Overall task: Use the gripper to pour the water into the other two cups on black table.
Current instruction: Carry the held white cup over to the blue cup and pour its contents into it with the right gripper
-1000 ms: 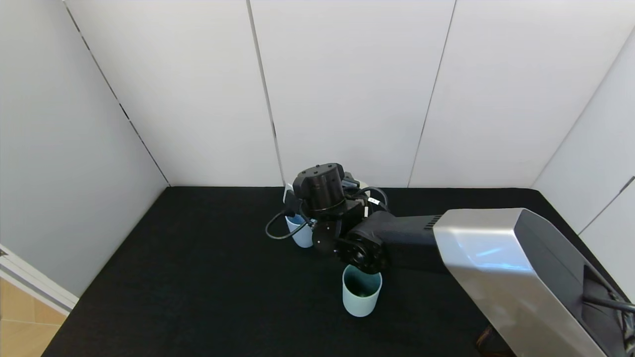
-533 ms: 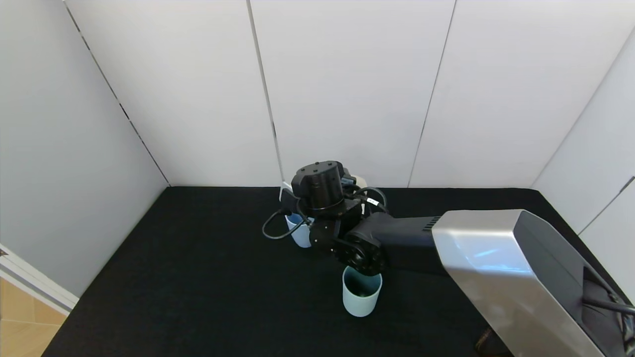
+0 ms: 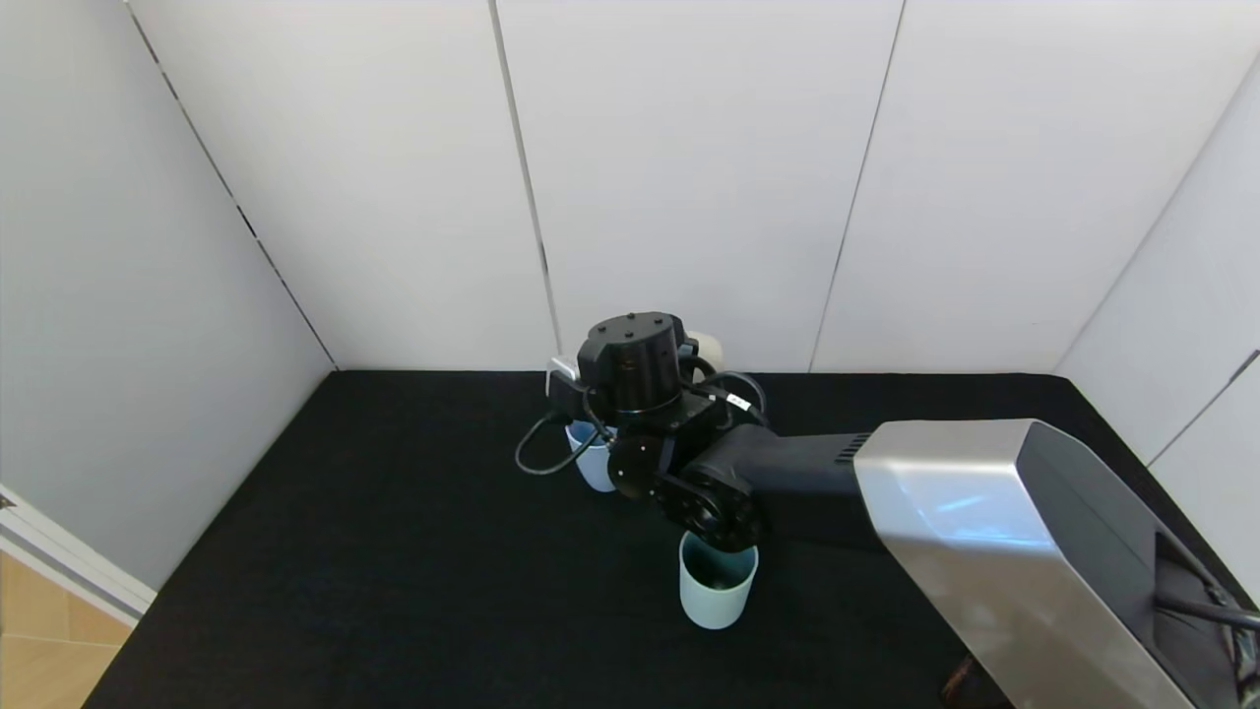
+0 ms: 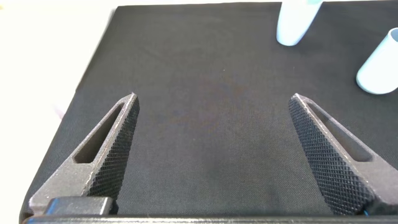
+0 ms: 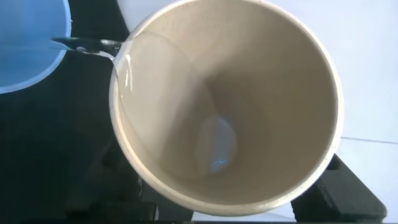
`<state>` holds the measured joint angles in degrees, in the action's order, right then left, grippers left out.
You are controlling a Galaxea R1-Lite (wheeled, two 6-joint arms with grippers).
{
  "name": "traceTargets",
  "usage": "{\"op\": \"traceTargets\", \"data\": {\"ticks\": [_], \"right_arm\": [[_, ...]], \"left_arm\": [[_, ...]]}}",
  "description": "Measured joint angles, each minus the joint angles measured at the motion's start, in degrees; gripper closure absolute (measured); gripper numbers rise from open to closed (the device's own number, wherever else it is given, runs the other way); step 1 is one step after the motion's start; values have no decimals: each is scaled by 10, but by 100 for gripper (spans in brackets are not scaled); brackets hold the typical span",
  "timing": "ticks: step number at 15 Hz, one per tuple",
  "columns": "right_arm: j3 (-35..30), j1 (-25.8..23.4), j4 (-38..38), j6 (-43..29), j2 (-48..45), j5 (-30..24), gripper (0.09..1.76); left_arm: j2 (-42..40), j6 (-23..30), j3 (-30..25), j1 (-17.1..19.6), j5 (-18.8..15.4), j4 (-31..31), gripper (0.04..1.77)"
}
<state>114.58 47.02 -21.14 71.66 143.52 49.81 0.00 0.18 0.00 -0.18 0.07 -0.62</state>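
Near the table's far edge, the right gripper (image 3: 679,369) was clamped on the cream cup (image 5: 227,106), mostly hidden behind its black wrist from the head camera, with only a pale sliver of the cup showing beside the wrist (image 3: 705,351). The cup was tipped over on its side toward the blue cup (image 3: 594,463), and from the right wrist camera a thin stream of water (image 5: 87,45) ran off the cream cup's lip to the blue cup's rim (image 5: 31,43). Water pooled along the cream cup's lower wall, and its bottom lay partly bare.

The blue cup stood upright on the black table (image 3: 394,551), just under the wrist and half covered by it and a looping cable (image 3: 536,458). The green cup (image 3: 718,581) stood upright nearer the robot than the blue cup, apart from it, its rim partly covered by the arm's black joint. Its inside was darker teal; I could not tell whether it held water.

The left gripper (image 4: 214,149) was parked well above bare table, well apart from the blue cup, its two fingers (image 4: 112,149) spread wide and holding nothing. From its own camera both cups showed farther off, blue (image 4: 295,22) and green (image 4: 379,65).
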Motion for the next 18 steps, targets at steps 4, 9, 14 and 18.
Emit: {"op": "traceTargets", "data": {"ticks": [4, 9, 14, 18], "right_arm": [[0, 2, -19, 24, 1, 0, 58], [0, 2, -19, 30, 2, 0, 58], [0, 2, -17, 37, 1, 1, 58], [0, 2, -26, 49, 1, 1, 58]], "left_arm": [[0, 0, 0, 0, 0, 0, 9], [0, 0, 0, 0, 0, 0, 9], [0, 0, 0, 0, 0, 0, 9], [0, 0, 0, 0, 0, 0, 9]]}}
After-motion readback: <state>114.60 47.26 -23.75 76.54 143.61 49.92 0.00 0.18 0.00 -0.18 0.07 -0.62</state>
